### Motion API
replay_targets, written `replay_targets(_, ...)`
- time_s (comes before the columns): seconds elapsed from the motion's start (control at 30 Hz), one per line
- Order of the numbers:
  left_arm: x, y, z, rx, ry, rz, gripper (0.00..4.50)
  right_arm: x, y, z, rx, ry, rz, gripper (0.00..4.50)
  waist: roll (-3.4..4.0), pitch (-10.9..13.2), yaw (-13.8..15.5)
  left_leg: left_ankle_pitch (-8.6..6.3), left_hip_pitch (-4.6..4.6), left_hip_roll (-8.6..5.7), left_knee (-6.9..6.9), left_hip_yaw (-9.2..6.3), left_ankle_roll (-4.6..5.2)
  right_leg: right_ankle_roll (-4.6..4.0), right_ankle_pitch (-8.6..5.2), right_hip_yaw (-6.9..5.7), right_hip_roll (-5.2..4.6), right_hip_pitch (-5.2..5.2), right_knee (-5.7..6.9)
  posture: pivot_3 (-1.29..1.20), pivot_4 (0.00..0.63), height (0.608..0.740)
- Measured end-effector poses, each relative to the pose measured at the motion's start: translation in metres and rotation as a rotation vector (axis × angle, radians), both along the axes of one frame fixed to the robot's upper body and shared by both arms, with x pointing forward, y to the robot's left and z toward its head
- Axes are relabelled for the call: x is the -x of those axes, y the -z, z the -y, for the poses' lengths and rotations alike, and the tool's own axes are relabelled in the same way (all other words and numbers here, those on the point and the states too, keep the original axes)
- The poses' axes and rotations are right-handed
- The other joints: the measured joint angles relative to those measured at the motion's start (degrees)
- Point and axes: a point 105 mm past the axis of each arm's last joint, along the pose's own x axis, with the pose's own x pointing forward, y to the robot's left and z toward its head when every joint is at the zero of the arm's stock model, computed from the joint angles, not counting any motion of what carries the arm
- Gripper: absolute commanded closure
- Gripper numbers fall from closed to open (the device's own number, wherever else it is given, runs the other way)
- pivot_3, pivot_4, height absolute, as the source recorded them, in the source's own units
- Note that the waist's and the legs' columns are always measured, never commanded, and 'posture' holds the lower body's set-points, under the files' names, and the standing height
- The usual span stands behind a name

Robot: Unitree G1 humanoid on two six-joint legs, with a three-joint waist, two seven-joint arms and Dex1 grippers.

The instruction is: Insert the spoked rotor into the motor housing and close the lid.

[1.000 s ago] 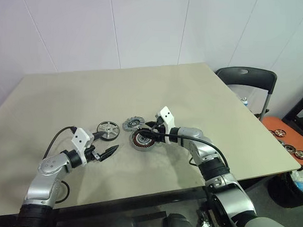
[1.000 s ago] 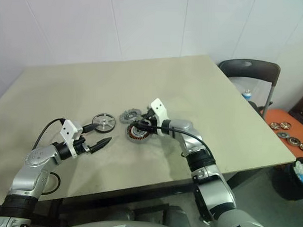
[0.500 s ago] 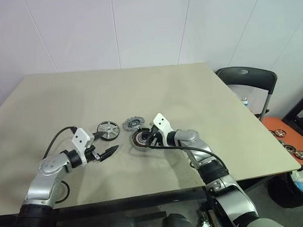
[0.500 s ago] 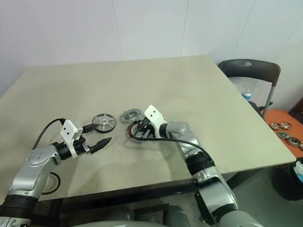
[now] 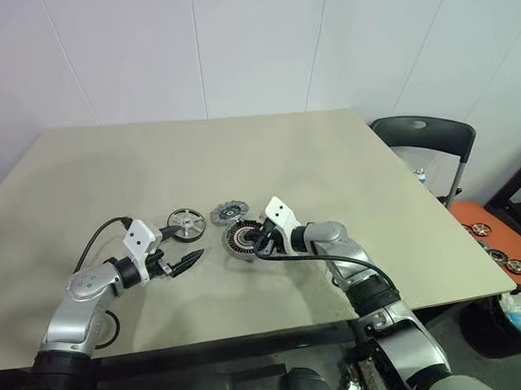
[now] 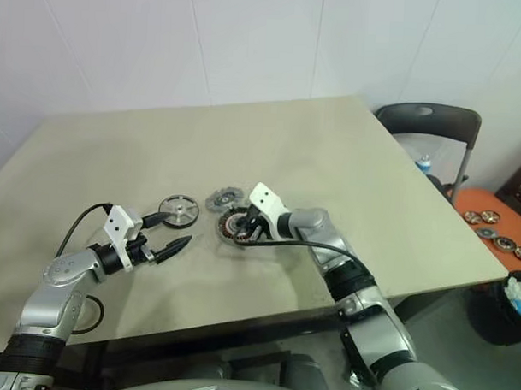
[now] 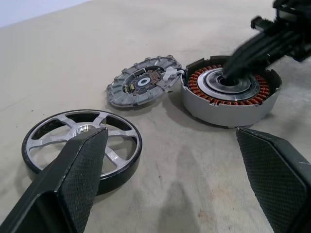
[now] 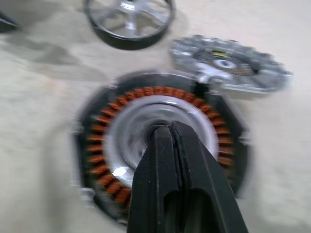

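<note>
On the beige table (image 5: 347, 155), the right gripper (image 8: 167, 133), fingers pressed together, pokes into the motor housing (image 7: 228, 92), apparently steadying it. Just beside lie the lid (image 7: 143, 86) and spoked rotor (image 7: 80, 141), which the spread left gripper (image 5: 186, 262) faces.

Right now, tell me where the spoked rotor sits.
The spoked rotor lies flat on the table, left of the lid and the motor housing, just beyond the open left end effector.

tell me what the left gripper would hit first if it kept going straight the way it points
Probably bare table: the open left gripper aims between the spoked rotor and the motor housing; depth is unclear.
</note>
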Motion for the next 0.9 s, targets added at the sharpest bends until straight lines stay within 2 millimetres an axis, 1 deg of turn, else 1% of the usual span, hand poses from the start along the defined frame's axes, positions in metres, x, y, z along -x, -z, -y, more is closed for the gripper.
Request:
replay_targets(0.03,-0.002,-0.002,0.000,0.049,-0.028,0.005,0.00,-0.001,0.000,-0.001,-0.017,0.015,-0.006,4.47,-0.01,0.0,0.1,0.00,-0.03,0.00,0.01,0.00,0.00,0.00,0.00,0.00,0.00,-0.03,0.01,0.00,0.000,0.740)
replay_targets(0.07,-0.006,-0.006,-0.002,0.133,-0.074,0.009,0.00,-0.003,0.001,-0.002,-0.030,0.037,-0.012,4.47,-0.02,0.0,0.1,0.00,-0.03,0.00,0.02,0.00,0.00,0.00,0.00,0.00,0.00,-0.03,0.01,0.00,0.000,0.740)
replay_targets(0.13,-0.009,-0.012,-0.007,0.227,-0.125,0.004,0.00,-0.006,0.001,-0.002,-0.037,0.057,-0.009,4.47,-0.05,0.0,0.1,0.00,-0.06,0.00,0.02,-0.01,-0.01,0.00,0.00,0.00,0.00,-0.06,0.01,0.00,0.000,0.740)
replay_targets(0.27,-0.001,-0.009,-0.026,0.444,-0.223,-0.093,0.00,-0.011,0.001,0.003,-0.043,0.092,0.007,4.47,-0.04,0.0,-0.2,-0.01,-0.11,0.00,0.00,0.00,0.02,0.00,0.00,0.02,0.00,-0.11,-0.02,0.00,0.000,0.740)
replay_targets(0.33,0.003,-0.003,-0.036,0.528,-0.283,-0.169,0.00,-0.013,0.000,0.004,-0.044,0.101,0.012,4.47,-0.04,0.0,-0.2,-0.01,-0.11,0.00,0.00,0.00,0.02,0.00,0.00,0.02,0.00,-0.11,-0.01,0.00,0.000,0.740)
replay_targets(0.4,0.004,0.004,-0.040,0.558,-0.326,-0.225,0.00,-0.013,0.000,0.004,-0.045,0.102,0.014,4.47,-0.04,0.0,-0.2,-0.01,-0.10,0.00,0.02,0.00,0.01,0.00,0.00,0.01,0.00,-0.10,0.01,0.00,0.000,0.740)
replay_targets(0.5,-0.001,0.026,-0.046,0.595,-0.463,-0.339,0.00,-0.013,-0.001,0.002,-0.051,0.100,0.026,4.47,-0.06,0.0,0.1,0.01,-0.06,0.00,0.05,-0.03,-0.02,0.00,0.00,0.00,0.01,-0.05,0.03,0.00,0.000,0.740)
replay_targets(0.53,-0.003,0.029,-0.046,0.609,-0.481,-0.356,0.00,-0.013,-0.001,0.001,-0.054,0.099,0.027,4.47,-0.08,0.0,0.2,0.01,-0.06,0.00,0.05,-0.04,-0.02,0.00,0.00,0.00,0.01,-0.05,0.03,0.00,0.000,0.740)
replay_targets(0.6,-0.010,0.026,-0.042,0.626,-0.490,-0.378,0.00,-0.013,-0.001,0.000,-0.056,0.099,0.028,4.47,-0.08,0.0,0.3,0.02,-0.06,-0.01,0.07,-0.07,-0.04,0.00,0.00,0.00,-0.01,-0.01,0.03,0.00,0.000,0.740)
replay_targets(0.73,-0.026,0.027,-0.025,0.680,-0.487,-0.430,0.00,-0.014,-0.003,0.000,-0.061,0.098,0.039,4.47,-0.08,0.0,0.3,0.02,-0.06,-0.04,0.07,-0.07,-0.04,0.00,0.01,0.00,-0.02,-0.01,0.02,0.00,0.000,0.740)
replay_targets(0.83,-0.038,0.026,-0.017,0.719,-0.489,-0.454,0.00,-0.015,-0.004,-0.001,-0.063,0.098,0.043,4.47,-0.07,0.0,0.4,0.03,-0.05,-0.05,0.08,-0.09,-0.06,0.00,0.01,-0.01,-0.04,0.01,0.03,0.00,0.000,0.740)
replay_targets(0.9,-0.046,0.027,-0.014,0.769,-0.501,-0.473,0.39,-0.015,-0.005,-0.002,-0.066,0.103,0.049,4.50,-0.05,0.0,0.5,0.04,-0.01,-0.07,0.10,-0.12,-0.07,0.00,0.01,-0.04,-0.06,0.09,0.03,0.00,0.000,0.740)
